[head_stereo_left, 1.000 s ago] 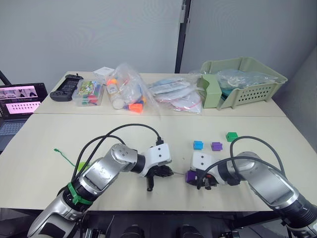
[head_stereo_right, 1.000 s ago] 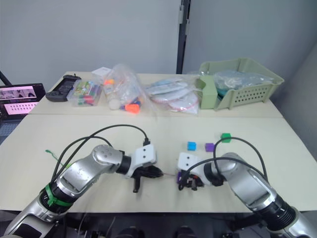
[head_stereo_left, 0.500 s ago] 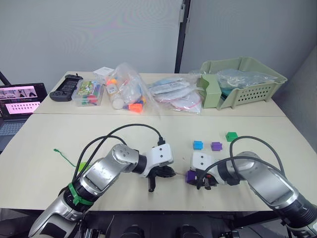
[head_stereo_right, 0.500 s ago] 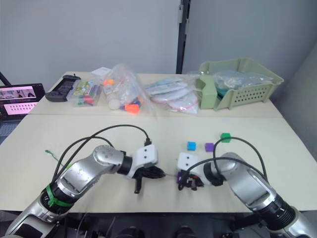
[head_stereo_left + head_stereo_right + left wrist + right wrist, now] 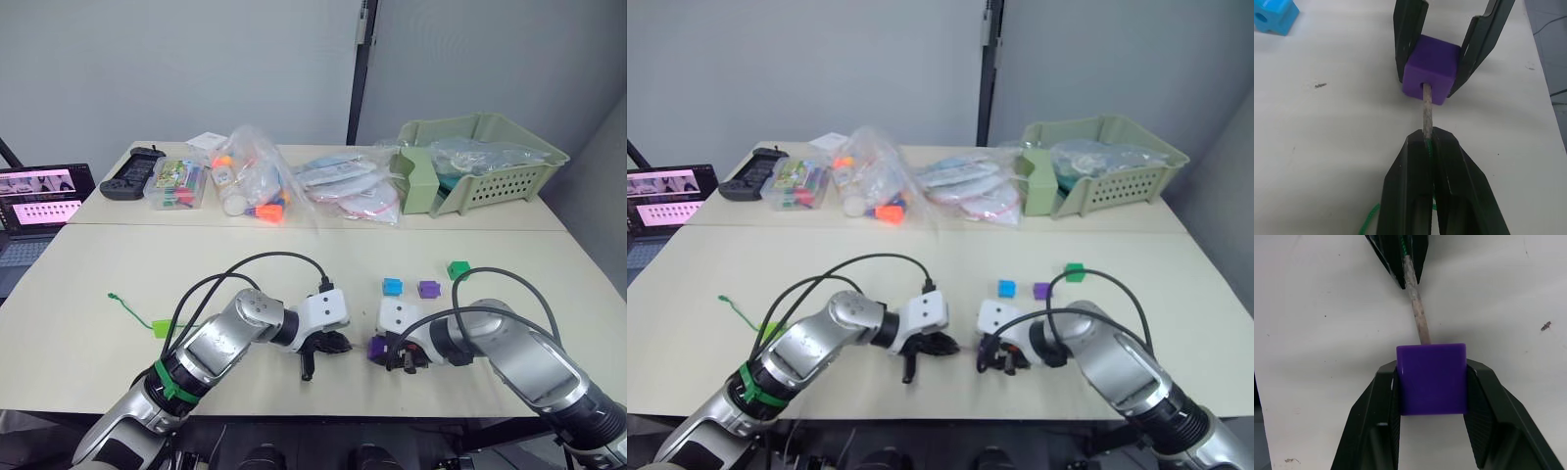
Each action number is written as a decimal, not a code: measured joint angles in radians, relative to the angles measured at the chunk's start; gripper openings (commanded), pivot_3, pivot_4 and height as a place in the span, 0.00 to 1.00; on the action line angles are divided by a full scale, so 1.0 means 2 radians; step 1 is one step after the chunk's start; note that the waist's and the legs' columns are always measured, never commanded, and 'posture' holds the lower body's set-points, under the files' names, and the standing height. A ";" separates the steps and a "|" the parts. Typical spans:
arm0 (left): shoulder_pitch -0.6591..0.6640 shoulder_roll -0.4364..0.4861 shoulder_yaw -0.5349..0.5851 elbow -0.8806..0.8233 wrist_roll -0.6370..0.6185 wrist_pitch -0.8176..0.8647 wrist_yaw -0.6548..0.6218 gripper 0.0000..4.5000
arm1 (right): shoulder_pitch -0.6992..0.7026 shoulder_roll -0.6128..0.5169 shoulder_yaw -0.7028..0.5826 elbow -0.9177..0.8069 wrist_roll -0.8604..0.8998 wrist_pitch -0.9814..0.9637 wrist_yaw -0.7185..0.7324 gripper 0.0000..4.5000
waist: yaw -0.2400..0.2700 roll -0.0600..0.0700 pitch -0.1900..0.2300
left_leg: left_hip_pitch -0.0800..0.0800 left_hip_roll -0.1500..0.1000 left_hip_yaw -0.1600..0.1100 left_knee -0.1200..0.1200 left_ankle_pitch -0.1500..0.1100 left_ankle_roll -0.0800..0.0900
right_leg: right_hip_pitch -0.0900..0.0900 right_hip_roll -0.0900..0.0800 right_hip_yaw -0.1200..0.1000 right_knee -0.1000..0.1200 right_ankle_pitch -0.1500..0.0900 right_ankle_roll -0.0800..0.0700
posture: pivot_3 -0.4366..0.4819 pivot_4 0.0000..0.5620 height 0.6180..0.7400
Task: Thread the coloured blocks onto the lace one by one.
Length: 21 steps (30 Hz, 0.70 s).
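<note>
Purple block (image 5: 1431, 69) number one sits at the front of the counter (image 5: 88, 264), and your right pincer (image 5: 1431, 382) squeezes it from both sides, one black finger (image 5: 1371, 416) on each flat face. Your left pincer (image 5: 1427, 147) is clenched on the lace (image 5: 1426, 110), right where the green cord meets its stiff pale tip. You can see that tip going into the round hole in the side of the block. The two pincers are close together, nose to nose, with just the short bare piece of tip between them.

Behind your left pincer the green cord trails away across the counter toward your left side, and its far end with the little knot (image 5: 112, 296) lies flat near the left edge. A lime green block (image 5: 162, 328) rests on the counter, already threaded on that cord.

Farther back from your right pincer you have three more blocks in a loose row: a blue block (image 5: 392, 286), a second purple block (image 5: 427, 289) just beside it, and a dark green block (image 5: 458, 269) a bit farther back and to the right. None of them touch each other.

Along the back of the counter lie clear bags of toys (image 5: 250, 181) and a pale green basket (image 5: 490, 162).
</note>
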 measured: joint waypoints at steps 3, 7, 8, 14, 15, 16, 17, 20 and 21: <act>0.002 -0.026 -0.010 0.029 0.014 -0.025 0.006 0.00 | -0.001 0.001 0.002 -0.002 0.000 0.001 0.000 0.27 | 0.000 0.000 0.000 | -0.001 0.000 0.000 0.000 0.000 0.000 | 0.000 0.000 0.000 0.000 0.000 0.000 | 0.48 0.27 1.00; 0.002 -0.041 -0.011 0.038 0.021 -0.034 0.006 0.00 | -0.003 0.004 0.005 -0.005 -0.001 0.002 0.001 0.27 | -0.003 0.000 0.000 | -0.001 0.000 0.000 0.000 0.000 0.000 | -0.001 0.000 0.000 0.000 0.000 0.000 | 0.48 0.27 1.00; 0.003 -0.042 -0.011 0.038 0.021 -0.034 0.006 0.00 | -0.003 0.004 0.005 -0.005 -0.001 0.002 0.001 0.27 | -0.003 0.000 0.000 | -0.001 0.000 0.000 0.000 0.000 0.000 | -0.001 0.000 0.000 0.000 0.000 0.000 | 0.48 0.27 1.00; 0.007 -0.042 -0.010 0.040 0.024 -0.042 0.004 0.00 | -0.011 0.007 0.012 -0.004 -0.001 0.004 0.001 0.27 | -0.003 0.000 0.000 | -0.001 0.000 0.000 0.000 0.000 0.000 | -0.001 0.000 0.000 0.000 0.000 0.000 | 0.48 0.27 1.00; 0.008 -0.042 -0.008 0.041 0.024 -0.043 0.004 0.00 | -0.012 0.008 0.013 -0.004 -0.001 0.007 0.001 0.27 | -0.003 0.000 0.000 | -0.001 0.000 0.000 0.000 0.000 0.000 | -0.001 0.000 0.000 0.000 0.000 0.000 | 0.48 0.27 1.00; 0.010 -0.043 -0.006 0.041 0.023 -0.044 0.004 0.00 | -0.012 0.008 0.013 -0.004 -0.001 0.008 0.001 0.27 | -0.003 0.000 0.000 | -0.001 0.000 0.000 0.000 0.000 0.000 | -0.001 0.000 0.000 0.000 0.000 0.000 | 0.48 0.27 1.00; 0.015 -0.044 0.000 0.041 0.021 -0.045 0.004 0.15 | -0.012 0.009 0.013 -0.004 -0.001 0.009 0.000 0.27 | -0.003 0.000 0.000 | -0.001 0.000 0.000 0.000 0.000 0.000 | -0.001 0.000 0.000 0.000 0.000 0.000 | 0.48 0.27 1.00; 0.023 -0.041 0.016 0.038 0.007 -0.058 -0.011 0.35 | -0.009 0.014 0.013 -0.004 -0.001 0.011 -0.010 0.57 | -0.004 0.000 0.000 | -0.001 0.001 0.000 0.000 0.000 0.000 | -0.001 0.000 0.000 0.000 0.000 0.000 | 0.48 0.27 1.00; 0.024 -0.039 0.019 0.034 0.005 -0.065 -0.015 0.43 | -0.006 0.019 0.013 -0.005 0.000 0.011 -0.013 0.64 | -0.003 0.000 0.000 | -0.001 0.000 0.000 0.000 0.000 0.000 | -0.002 0.000 0.000 0.000 0.000 0.000 | 0.48 0.27 1.00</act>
